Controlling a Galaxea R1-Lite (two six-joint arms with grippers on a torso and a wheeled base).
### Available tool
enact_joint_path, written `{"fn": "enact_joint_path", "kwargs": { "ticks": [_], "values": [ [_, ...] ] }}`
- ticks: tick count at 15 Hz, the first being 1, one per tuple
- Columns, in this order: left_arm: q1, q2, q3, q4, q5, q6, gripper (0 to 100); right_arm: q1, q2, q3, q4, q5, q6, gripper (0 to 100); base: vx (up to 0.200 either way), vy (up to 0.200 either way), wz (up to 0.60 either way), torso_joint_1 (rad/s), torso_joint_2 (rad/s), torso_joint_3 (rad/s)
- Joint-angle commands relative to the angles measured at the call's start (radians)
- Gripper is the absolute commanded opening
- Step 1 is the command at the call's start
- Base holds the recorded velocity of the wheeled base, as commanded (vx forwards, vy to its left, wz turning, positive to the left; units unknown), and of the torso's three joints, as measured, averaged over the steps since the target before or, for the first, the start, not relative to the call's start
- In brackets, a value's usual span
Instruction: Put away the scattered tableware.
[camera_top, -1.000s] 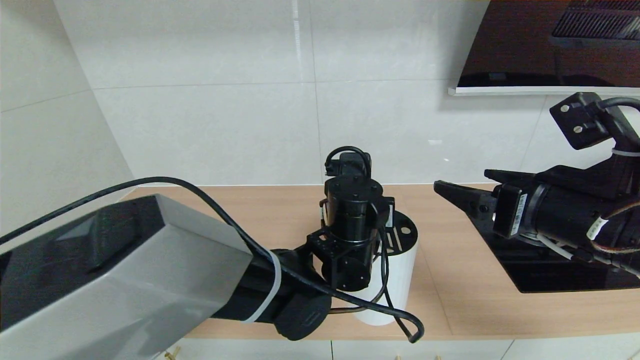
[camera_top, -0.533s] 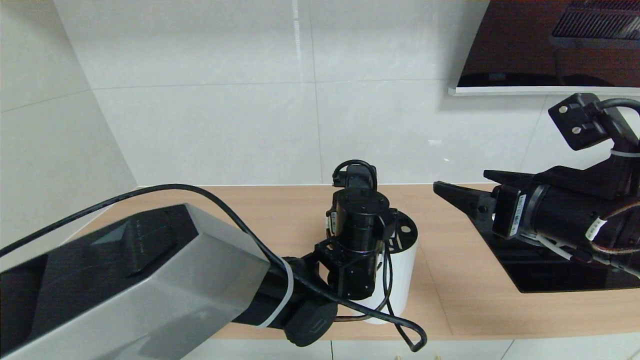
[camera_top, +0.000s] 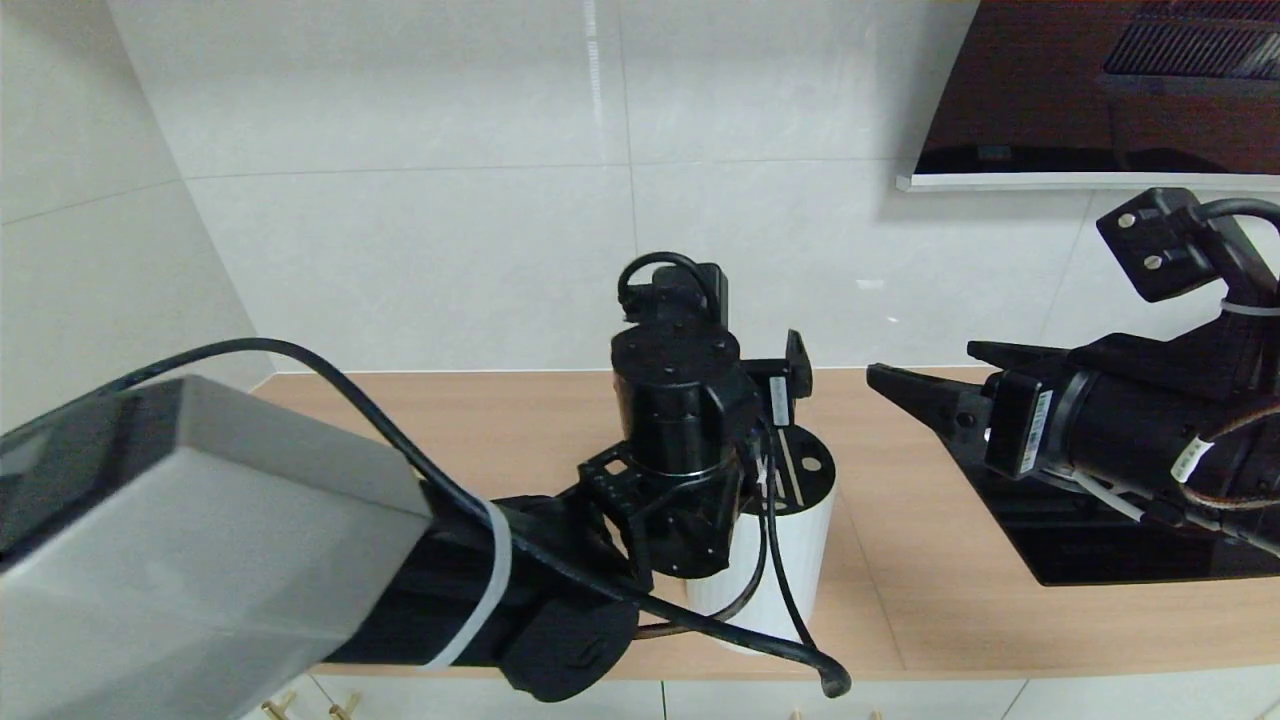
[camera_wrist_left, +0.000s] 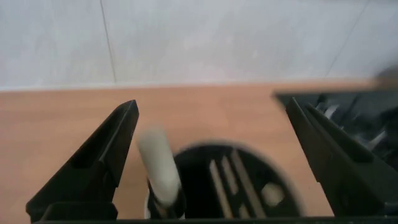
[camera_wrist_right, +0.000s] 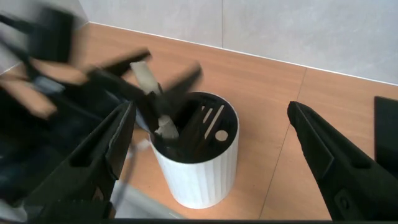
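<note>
Over the holder (camera_wrist_right: 205, 174), left jaws gape around a white handle (camera_wrist_left: 158, 165); right jaws gape by the hob (camera_top: 1100, 550)

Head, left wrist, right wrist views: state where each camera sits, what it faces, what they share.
Head view: on the head, facing down at white holder on counter; left arm, right arm show.
Left wrist: above the holder's top; left tool open.
Right wrist: beside and above the holder; right tool open.
Shared: the holder.
</note>
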Motion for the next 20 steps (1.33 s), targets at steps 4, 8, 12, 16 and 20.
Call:
{"fn": "enact_joint_path", "kwargs": {
  "ticks": [4,8,12,16,20],
  "values": [
    [0.126,-0.505,0.287,-0.039,-0.206,0.0,100,-0.05,-0.076,0.035,-0.004,-0.004,-0.009,100,0.0,0.0,0.0,0.0,0.0,0.0],
    [0.344,-0.987,0.654,0.114,-0.33,-0.002,100,-0.084,-0.411,0.256,0.009,-0.015,-0.071,100,0.0,0.0,0.0,0.0,0.0,0.0],
    [0.416,-1.568,0.751,0.678,-0.345,0.003,100,-0.352,-0.793,0.397,0.128,0.011,-0.095,100,0.0,0.0,0.0,0.0,0.0,0.0],
    [0.576,-1.841,0.694,1.004,-0.462,0.003,100,-0.481,-1.074,0.401,0.349,0.023,-0.15,100,0.0,0.0,0.0,0.0,0.0,0.0],
    [0.677,-1.986,0.705,1.096,-0.373,0.006,100,-0.55,-1.267,0.412,0.504,0.034,-0.149,100,0.0,0.0,0.0,0.0,0.0,0.0]
  ]
}}
